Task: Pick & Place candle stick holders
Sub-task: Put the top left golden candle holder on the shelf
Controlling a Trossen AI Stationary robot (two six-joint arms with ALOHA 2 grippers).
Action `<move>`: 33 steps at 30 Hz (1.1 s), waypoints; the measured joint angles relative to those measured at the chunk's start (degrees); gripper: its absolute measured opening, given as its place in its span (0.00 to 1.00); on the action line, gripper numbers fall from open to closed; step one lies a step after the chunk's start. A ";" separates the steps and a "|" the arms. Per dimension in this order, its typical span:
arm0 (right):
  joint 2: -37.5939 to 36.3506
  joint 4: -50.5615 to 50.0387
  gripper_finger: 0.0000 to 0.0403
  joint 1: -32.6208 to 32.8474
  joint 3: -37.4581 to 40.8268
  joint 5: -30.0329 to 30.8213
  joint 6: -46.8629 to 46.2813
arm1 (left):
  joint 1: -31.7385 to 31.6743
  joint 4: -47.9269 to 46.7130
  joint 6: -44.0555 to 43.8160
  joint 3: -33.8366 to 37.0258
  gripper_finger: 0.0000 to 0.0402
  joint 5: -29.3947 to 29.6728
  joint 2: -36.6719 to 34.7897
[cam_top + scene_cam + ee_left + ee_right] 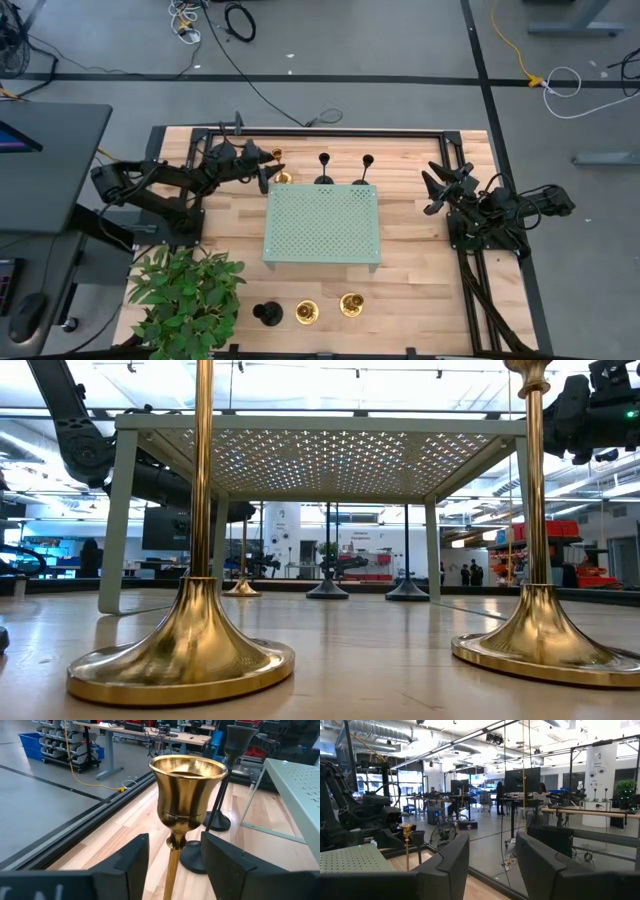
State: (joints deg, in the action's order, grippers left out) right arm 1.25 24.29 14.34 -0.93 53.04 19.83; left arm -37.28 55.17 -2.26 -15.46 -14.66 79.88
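A gold candle stick holder (283,177) stands on its round base at the far side of the table, left of two black holders (324,170) (365,170). My left gripper (268,165) is open, with one finger on either side of the gold holder's thin stem (172,870) just under its cup (187,790), and a gap shows on both sides. A black holder (267,314) and two gold holders (307,313) (351,304) stand near the front edge. My right gripper (435,190) is open and empty at the table's right side.
The pale green perforated tray (320,225) stands on four legs at the table's middle, between the far and near rows of holders. A potted green plant (185,295) sits at the near left corner. Black frame rails run along the table's far and right edges.
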 joint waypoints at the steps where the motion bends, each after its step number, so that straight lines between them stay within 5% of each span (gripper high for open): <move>1: -0.01 -0.01 0.40 0.00 0.00 0.00 0.00 | 0.00 -0.10 0.00 0.00 0.41 0.00 0.00; 20: 0.00 -0.09 0.40 0.00 0.00 0.00 0.00 | -0.07 -0.89 0.20 -0.02 0.07 0.25 -0.03; 33: -0.01 -0.11 0.40 0.01 0.00 0.00 0.01 | -0.15 -1.16 1.90 -0.04 0.06 0.92 -0.04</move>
State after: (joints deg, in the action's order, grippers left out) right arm 1.24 24.18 14.35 -0.93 53.04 19.84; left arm -37.43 54.01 -0.37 -15.51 -13.74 79.83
